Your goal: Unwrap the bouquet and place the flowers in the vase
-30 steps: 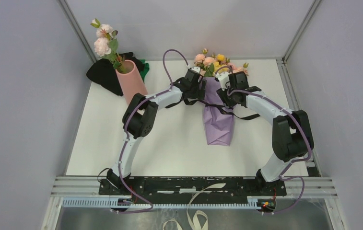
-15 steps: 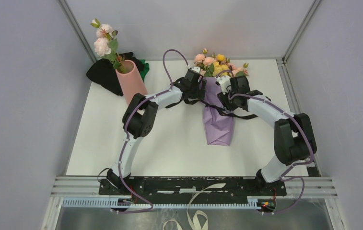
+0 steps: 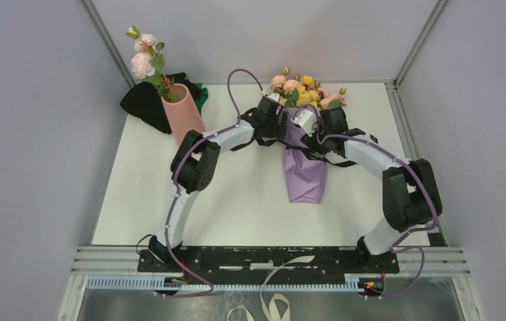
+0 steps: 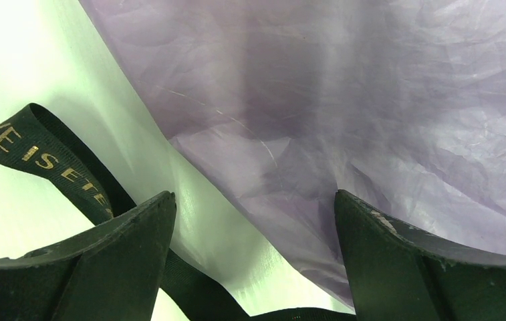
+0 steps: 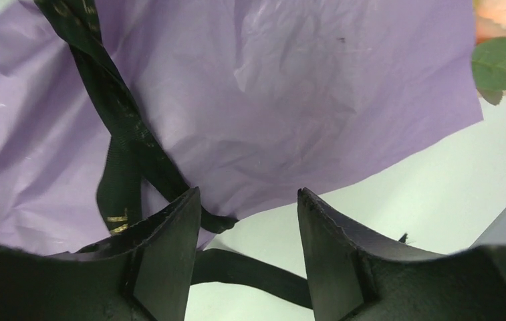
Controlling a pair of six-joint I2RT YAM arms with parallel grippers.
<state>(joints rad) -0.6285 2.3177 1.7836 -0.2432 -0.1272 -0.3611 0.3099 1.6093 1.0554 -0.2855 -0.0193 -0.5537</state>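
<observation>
The bouquet lies mid-table, a lilac paper cone with its tip toward me. The flowers, peach and yellow, stick out at its far end. Loose black ribbon trails across the cone. My left gripper is open at the cone's left edge; the left wrist view shows lilac paper and gold-lettered ribbon past the gripper. My right gripper is open over the cone's upper right edge. In its wrist view, ribbon crosses the paper beyond the gripper. The vase stands back left.
A pale pink sprig stands in the vase. A black cloth lump with a bit of green lies behind it at the back left corner. Grey walls close in the table on three sides. A leaf and a peach bloom show top right.
My right gripper has turned in place over the bouquet's upper edge and its jaws have spread wider. The left arm, the bouquet and the vase have stayed put.
</observation>
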